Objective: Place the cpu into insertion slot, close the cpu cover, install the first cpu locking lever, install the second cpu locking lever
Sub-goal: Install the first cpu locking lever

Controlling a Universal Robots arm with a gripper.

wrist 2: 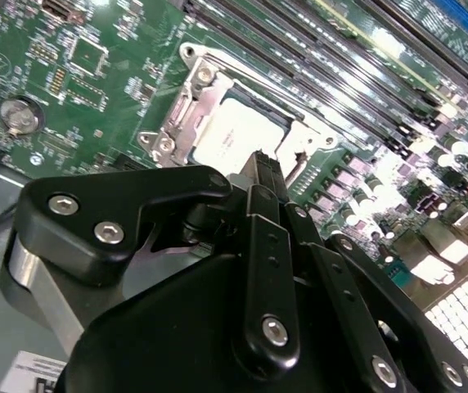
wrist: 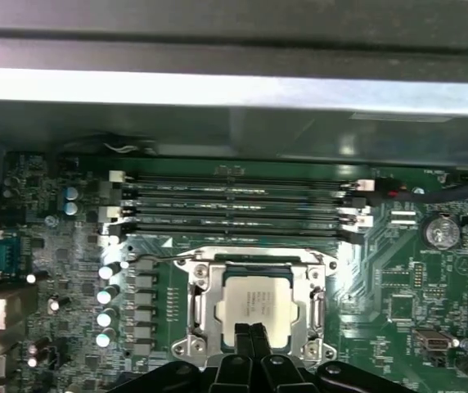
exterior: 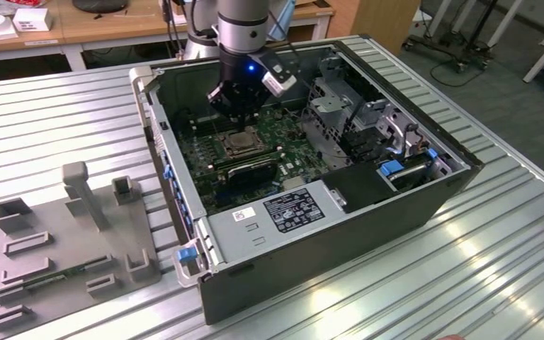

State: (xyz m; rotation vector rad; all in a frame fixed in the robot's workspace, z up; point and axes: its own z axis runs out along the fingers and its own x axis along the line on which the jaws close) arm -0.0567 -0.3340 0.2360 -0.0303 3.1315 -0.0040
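The cpu (wrist: 254, 304) lies flat, metal top up, in the insertion slot (exterior: 237, 145) at the exterior view's upper centre. Its edges run parallel to the memory slots (wrist: 234, 205). The cpu cover (wrist: 200, 304) lies down around it. Your gripper (wrist: 254, 332) hangs at the chip's edge, fingers pressed together and holding nothing. In the exterior view you also see the case wall (exterior: 163, 142) and drive cage (exterior: 333, 106) flanking it.

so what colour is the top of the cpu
Silvery grey on the cpu, seen best in the first wrist view.
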